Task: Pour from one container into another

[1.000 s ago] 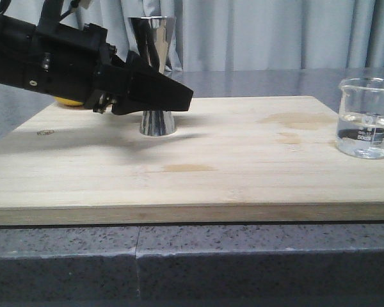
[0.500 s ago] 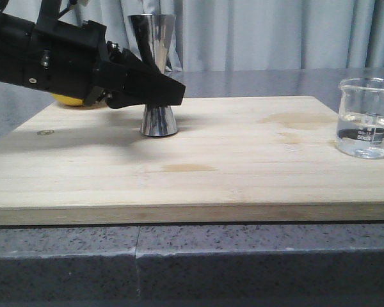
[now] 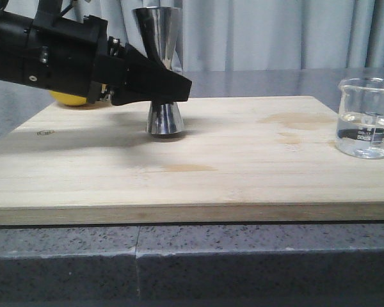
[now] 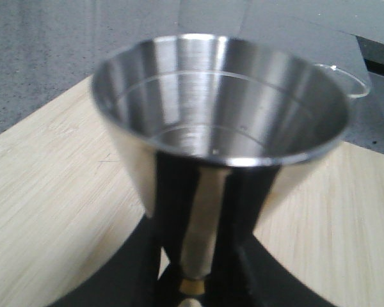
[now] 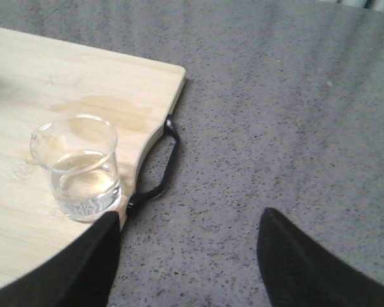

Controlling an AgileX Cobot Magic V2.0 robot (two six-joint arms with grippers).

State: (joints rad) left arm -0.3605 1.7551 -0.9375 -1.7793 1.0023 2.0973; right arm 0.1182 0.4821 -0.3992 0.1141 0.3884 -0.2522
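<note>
Nearest in front view: dark speckled counter (image 3: 243, 256), then bamboo board (image 3: 243, 185) on top, pale stains toward its far right.

Glass beaker (image 3: 367, 118) upright at board's 3 o'clock edge, right side cut off by frame. White print on wall, reads roughly "50" plus graduation ticks; rest too small to make out. Clear liquid in bottom, up to about half. Same beaker (image 5: 77, 167) in right wrist view, standing at board corner just beside black loop handle (image 5: 160, 169) that sticks off the board edge.

Right gripper (image 5: 189, 256): fingers spread wide, nothing between them, hovering over bare counter near beaker, not touching it. Not visible in front view.

Steel jigger (image 3: 161, 73) upright toward board's 11 o'clock, well apart from beaker. Base looks slightly off the board with shadow under it, hard to confirm. Left gripper (image 3: 173, 89) clamped on jigger's narrow waist, black fingers hiding the waist in front view. In left wrist view upper cup (image 4: 221, 102) looks empty, faint fill line ring inside, no readable marking; gold band (image 4: 193, 283) just visible between fingers (image 4: 141, 256).

Yellow lemon (image 3: 73, 98) behind left arm, mostly hidden. Grey curtain (image 3: 275, 32) at back.
</note>
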